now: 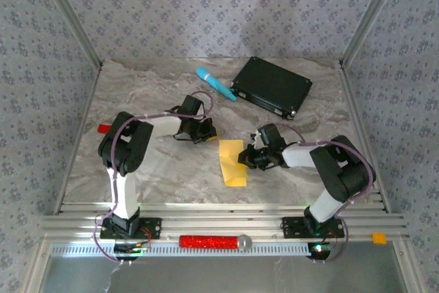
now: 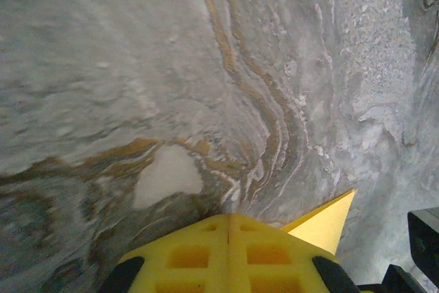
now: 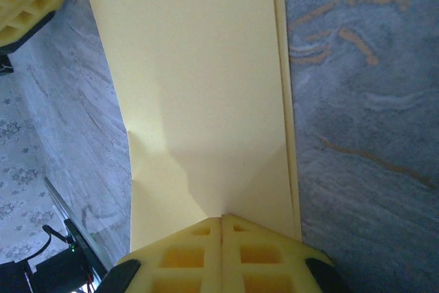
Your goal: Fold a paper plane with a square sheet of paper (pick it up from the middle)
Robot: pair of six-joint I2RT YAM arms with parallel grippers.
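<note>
Folded square sheet of paper (image 1: pixel 233 162) flat mid-table. Likely light, floppy, slippery, easily creased; best pinched at an edge. Right gripper (image 1: pixel 245 158) closed at its right edge. Left gripper (image 1: pixel 206 132) closed beside top-left corner.

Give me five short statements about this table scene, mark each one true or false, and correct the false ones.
1. The light-blue cylinder lies just left of the black flat box. True.
2. The left end effector is wide open. False: its fingers are shut together and hold nothing.
3. The right end effector is closed at the edge of the square sheet of paper. True.
4. The black flat box lies on the paper. False: it lies apart, at the far side of the table.
5. The small red block is at the right edge. False: it is at the left edge.
</note>
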